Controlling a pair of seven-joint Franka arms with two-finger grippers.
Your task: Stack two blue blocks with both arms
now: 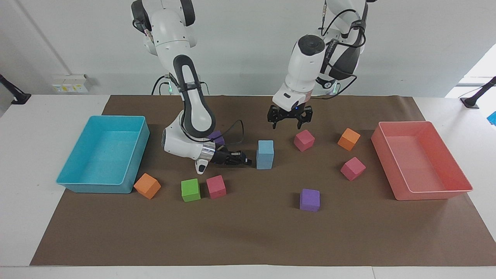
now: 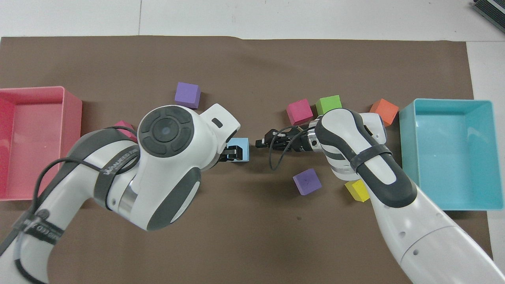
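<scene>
Brown paper (image 1: 248,232) covers the white table, with coloured cubes scattered between two trays. Mid-table the two blue blocks (image 1: 265,154) stand one on the other, untouched, so the stacking looks done. Up over them, the left gripper (image 1: 289,117) hangs open and empty. Just beside the stack, the right gripper (image 1: 245,159) lies low, shut on nothing.
</scene>
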